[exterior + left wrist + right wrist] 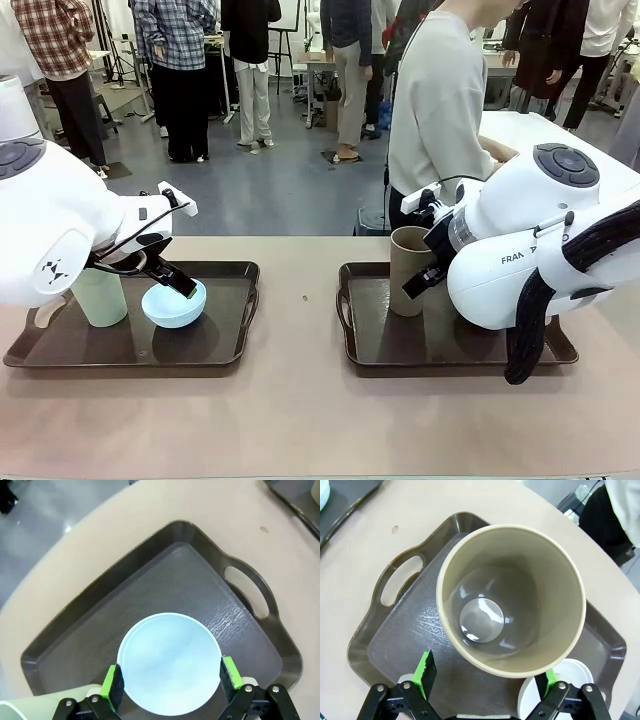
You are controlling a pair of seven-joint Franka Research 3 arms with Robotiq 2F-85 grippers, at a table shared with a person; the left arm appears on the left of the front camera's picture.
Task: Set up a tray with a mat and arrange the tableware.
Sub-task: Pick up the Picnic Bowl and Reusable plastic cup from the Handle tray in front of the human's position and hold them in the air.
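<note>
Two dark trays sit on the table, the left tray (225, 345) and the right tray (370, 350). Their floors are dark and textured; I cannot tell whether that is a mat. A pale green tumbler (100, 297) and a light blue bowl (175, 305) stand on the left tray. My left gripper (171, 677) is open, its green pads (114, 682) on either side of the light blue bowl (169, 660). On the right tray stand a brown tumbler (510, 600) and a whitish bowl (575, 675). My right gripper (487, 677) is open, beside the tumbler.
A person (440, 110) stands at the far side behind the right tray, turned toward a white table. Bare tabletop (300, 300) lies between the two trays and along the near edge. Each tray has cut-out handles (247, 590) at its ends.
</note>
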